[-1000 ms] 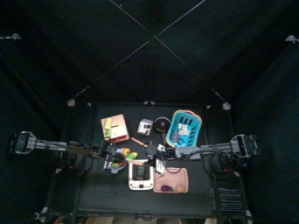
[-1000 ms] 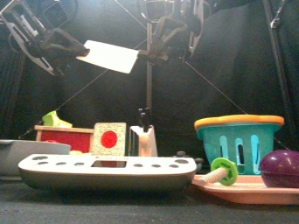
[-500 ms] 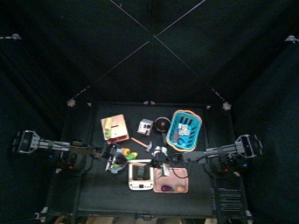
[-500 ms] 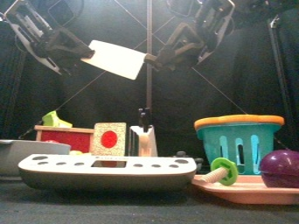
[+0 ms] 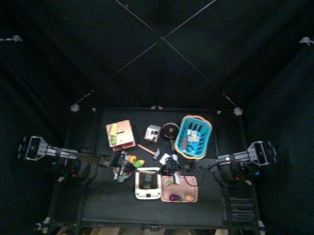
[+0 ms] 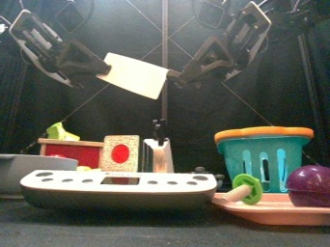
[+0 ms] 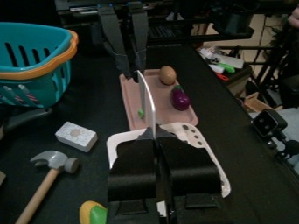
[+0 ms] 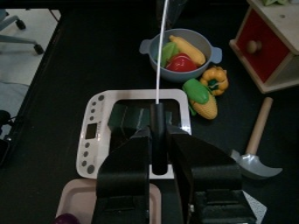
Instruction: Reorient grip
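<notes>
No writing is readable anywhere. A white-bladed toy cleaver hangs tilted high above the bench, pinched at one edge by the left pincer and at the opposite end by the right pincer.

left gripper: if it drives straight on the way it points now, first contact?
Likely the right gripper. The left gripper points along the white-bladed toy cleaver it holds, and the right gripper clamps that cleaver's far end, head-on in the left wrist view. Exact alignment in depth is unclear.
</notes>
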You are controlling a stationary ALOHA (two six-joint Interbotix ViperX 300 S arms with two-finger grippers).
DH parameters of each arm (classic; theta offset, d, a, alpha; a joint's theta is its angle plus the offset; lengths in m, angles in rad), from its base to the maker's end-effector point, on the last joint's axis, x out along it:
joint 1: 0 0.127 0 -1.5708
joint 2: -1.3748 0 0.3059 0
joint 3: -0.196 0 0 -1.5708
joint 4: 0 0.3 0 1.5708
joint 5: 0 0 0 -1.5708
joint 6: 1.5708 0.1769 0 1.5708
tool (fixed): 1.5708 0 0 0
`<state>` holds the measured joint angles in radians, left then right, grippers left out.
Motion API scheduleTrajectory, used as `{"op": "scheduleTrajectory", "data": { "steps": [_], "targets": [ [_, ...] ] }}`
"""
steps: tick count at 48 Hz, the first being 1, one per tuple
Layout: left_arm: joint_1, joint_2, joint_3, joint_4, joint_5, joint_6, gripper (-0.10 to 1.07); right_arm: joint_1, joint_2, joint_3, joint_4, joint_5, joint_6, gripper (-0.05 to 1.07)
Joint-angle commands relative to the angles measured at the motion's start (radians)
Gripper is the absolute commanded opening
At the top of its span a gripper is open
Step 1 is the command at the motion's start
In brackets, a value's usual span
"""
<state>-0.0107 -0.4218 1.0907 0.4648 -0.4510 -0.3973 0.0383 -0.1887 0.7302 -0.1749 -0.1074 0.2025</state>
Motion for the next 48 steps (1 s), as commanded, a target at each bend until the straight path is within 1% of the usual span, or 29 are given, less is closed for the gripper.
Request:
{"op": "scheduleTrajectory", "data": {
  "steps": [1,4,11,22,27,38,44,48],
  "targets": [
    [0.0,0.002,-0.012,-0.026,-0.003,0.002,0.25,-0.025,-0.038,-0.017,0.028,0.002,-0.002,0.48],
    [0.002,0.0,-0.015,-0.06,-0.005,0.005,0.25,-0.035,-0.035,-0.015,0.048,0.003,0.0,0.48],
    [0.002,0.0,-0.014,-0.107,0.0,0.02,0.25,-0.052,-0.032,-0.018,0.109,0.005,-0.002,0.48],
    [-0.008,0.005,-0.011,-0.178,0.043,0.061,0.25,-0.046,-0.043,-0.025,0.176,0.015,0.0,0.48],
    [-0.009,0.014,-0.011,-0.186,0.052,0.087,0.25,-0.044,-0.041,-0.028,0.199,0.035,0.0,0.48],
    [-0.032,0.052,-0.014,-0.187,0.054,0.109,0.25,-0.044,-0.023,-0.018,0.184,0.043,-0.003,0.48],
    [-0.035,0.071,-0.009,-0.187,0.054,0.109,0.25,-0.023,-0.015,-0.02,0.183,0.051,-0.003,0.48],
    [-0.046,0.094,-0.005,-0.189,0.054,0.109,0.25,-0.006,-0.006,-0.028,0.183,0.075,-0.003,0.48]
  ]
}}
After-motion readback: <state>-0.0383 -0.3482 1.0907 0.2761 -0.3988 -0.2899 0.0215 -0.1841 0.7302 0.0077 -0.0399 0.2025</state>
